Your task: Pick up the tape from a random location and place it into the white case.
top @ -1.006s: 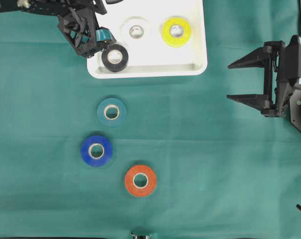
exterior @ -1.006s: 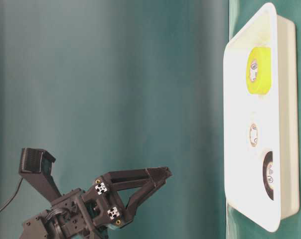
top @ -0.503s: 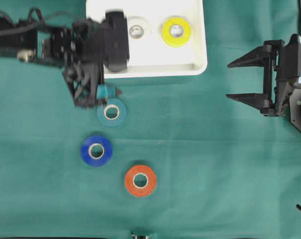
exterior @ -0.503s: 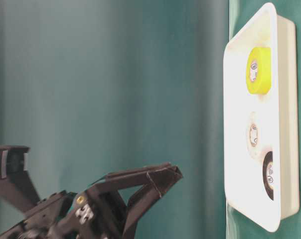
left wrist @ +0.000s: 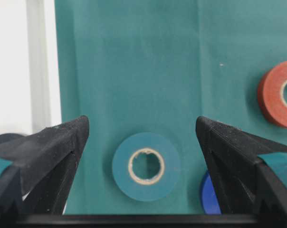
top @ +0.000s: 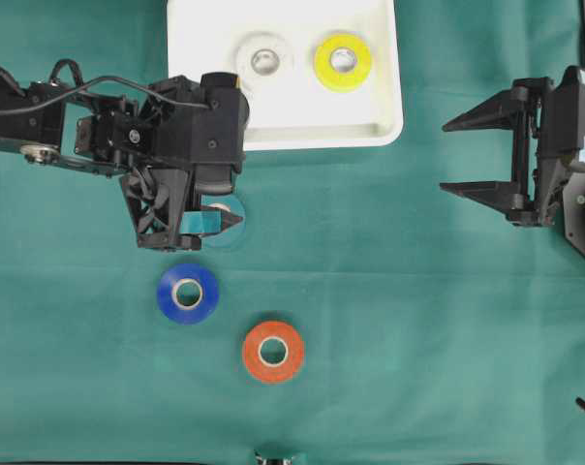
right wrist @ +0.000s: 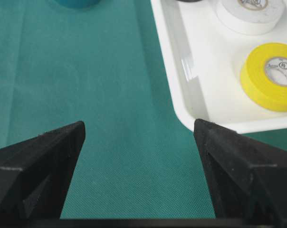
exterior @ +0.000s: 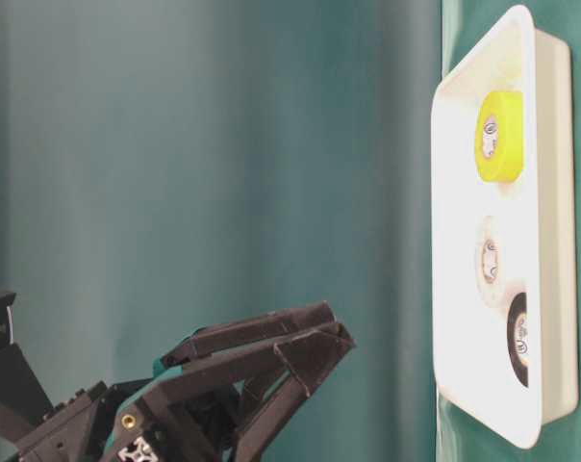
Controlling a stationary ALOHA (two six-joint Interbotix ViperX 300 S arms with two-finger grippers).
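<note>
Two tools wide, empty | left tool [left wrist: 141, 137] over flat teal tape ring [left wrist: 146, 166]; smooth white case [top: 380, 121]

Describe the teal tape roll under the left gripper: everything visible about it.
The teal tape roll is a flat ring of smooth, vinyl-looking tape wound on a pale cardboard core with a slightly ragged inner edge. It lies flat on the green cloth, hole upward, just outside the white case. The left gripper hangs over it with jaws wide open on either side; nothing visibly touches it but the cloth. In the overhead view the gripper hides most of it.
</note>
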